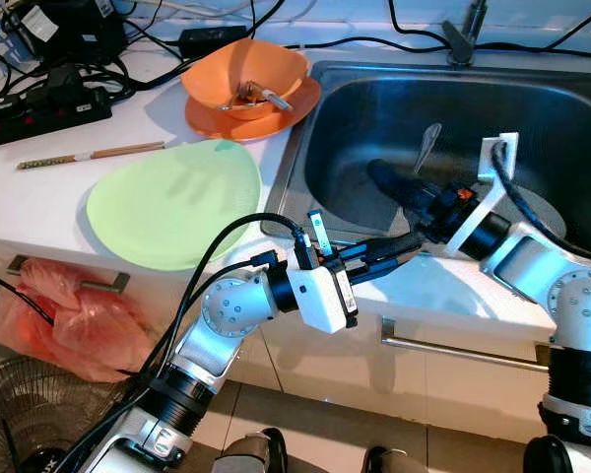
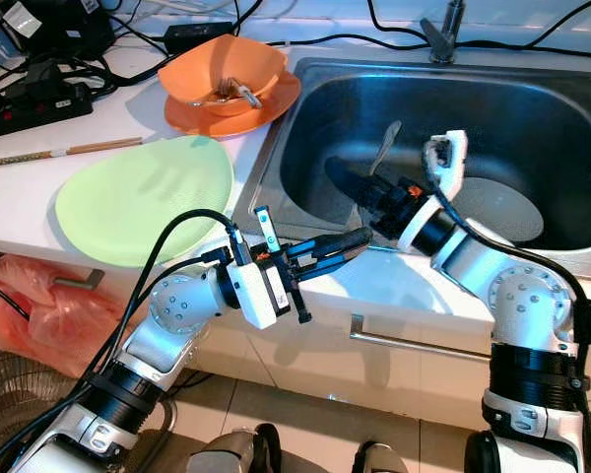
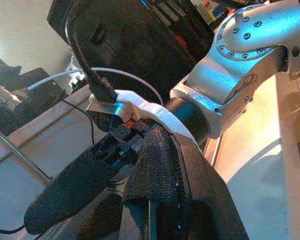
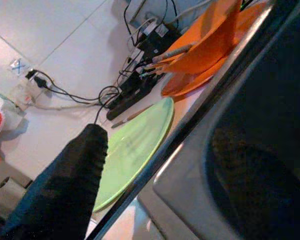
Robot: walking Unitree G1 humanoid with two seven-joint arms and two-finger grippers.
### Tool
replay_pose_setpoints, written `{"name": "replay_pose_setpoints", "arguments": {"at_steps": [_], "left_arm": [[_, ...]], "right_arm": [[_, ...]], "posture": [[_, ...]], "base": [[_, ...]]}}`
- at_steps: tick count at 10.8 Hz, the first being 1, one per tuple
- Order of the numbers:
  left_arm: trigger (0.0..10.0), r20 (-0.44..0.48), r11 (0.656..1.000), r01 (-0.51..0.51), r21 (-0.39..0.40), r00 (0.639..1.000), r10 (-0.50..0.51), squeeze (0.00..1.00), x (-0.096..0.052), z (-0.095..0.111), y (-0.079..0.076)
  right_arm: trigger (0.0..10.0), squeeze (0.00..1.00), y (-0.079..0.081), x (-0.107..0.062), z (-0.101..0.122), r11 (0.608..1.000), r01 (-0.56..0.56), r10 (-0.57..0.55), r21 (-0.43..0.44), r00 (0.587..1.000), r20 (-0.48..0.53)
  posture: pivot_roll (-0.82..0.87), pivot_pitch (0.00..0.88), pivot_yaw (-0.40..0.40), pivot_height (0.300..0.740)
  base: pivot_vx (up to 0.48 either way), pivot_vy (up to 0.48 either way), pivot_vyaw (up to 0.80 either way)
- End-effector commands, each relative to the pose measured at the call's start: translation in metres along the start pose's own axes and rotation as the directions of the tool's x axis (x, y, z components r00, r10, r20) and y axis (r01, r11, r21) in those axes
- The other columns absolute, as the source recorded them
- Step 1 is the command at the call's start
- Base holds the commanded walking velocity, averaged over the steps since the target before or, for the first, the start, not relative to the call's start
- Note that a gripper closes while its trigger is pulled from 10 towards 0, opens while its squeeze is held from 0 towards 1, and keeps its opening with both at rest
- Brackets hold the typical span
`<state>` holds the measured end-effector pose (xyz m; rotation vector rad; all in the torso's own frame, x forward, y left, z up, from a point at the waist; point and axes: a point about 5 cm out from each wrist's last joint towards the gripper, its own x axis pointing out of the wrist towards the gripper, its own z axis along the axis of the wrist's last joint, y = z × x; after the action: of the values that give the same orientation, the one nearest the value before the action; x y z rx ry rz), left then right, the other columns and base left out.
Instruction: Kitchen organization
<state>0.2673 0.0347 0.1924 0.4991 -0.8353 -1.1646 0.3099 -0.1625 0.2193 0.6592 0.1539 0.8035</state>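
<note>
A steel sink [image 1: 532, 108] is set into the white counter, and a spoon [image 1: 428, 146] is held up over it. My right gripper [image 1: 384, 177] reaches level over the sink to the spoon, open with nothing held. My left gripper [image 1: 404, 248] stretches across the sink's front rim, its fingers closed on the spoon's end. A pale green plate [image 1: 172, 202] lies on the counter left of the sink. Behind it an orange bowl [image 1: 246, 74] with utensils sits on an orange plate. In the right wrist view one black finger [image 4: 70, 185] shows beside the green plate [image 4: 135, 145].
Chopsticks [image 1: 89, 155] lie behind the green plate. A power strip [image 1: 39, 108] and tangled cables crowd the back left. The faucet [image 1: 463, 34] rises behind the sink. A red plastic bag [image 1: 69, 315] hangs below the counter above a fan [image 1: 20, 409]. A cabinet handle [image 1: 453, 350] runs under the sink.
</note>
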Motion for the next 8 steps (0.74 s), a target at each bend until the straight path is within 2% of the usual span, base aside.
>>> {"name": "replay_pose_setpoints", "arguments": {"at_steps": [1, 5, 8], "left_arm": [[0.0, -0.002, 1.0, 0.01, 0.021, 1.0, -0.01, 0.0, 0.0, 0.0, 0.001], [0.0, -0.008, 0.998, 0.046, 0.049, 0.999, -0.046, 0.0, -0.003, 0.0, -0.001], [0.0, -0.042, 0.994, 0.077, 0.077, 0.996, -0.074, 0.0, -0.013, -0.003, 0.0]], "right_arm": [[0.0, 0.0, 0.0, 0.002, 0.002, 1.0, -0.001, 0.001, -0.013, 1.0, 0.007], [0.0, 0.0, -0.008, 0.0, 0.003, 0.997, 0.064, -0.064, -0.032, 0.998, 0.013], [0.0, 0.0, -0.012, 0.0, 0.005, 0.995, 0.085, -0.085, -0.047, 0.996, 0.012]], "posture": [[-0.03, 0.156, 0.089, 0.74], [-0.03, 0.16, 0.09, 0.74], [-0.03, 0.16, 0.085, 0.74]], "base": [[0.0, 0.0, 0.0], [0.0, 0.0, 0.0], [0.0, 0.0, 0.0]]}}
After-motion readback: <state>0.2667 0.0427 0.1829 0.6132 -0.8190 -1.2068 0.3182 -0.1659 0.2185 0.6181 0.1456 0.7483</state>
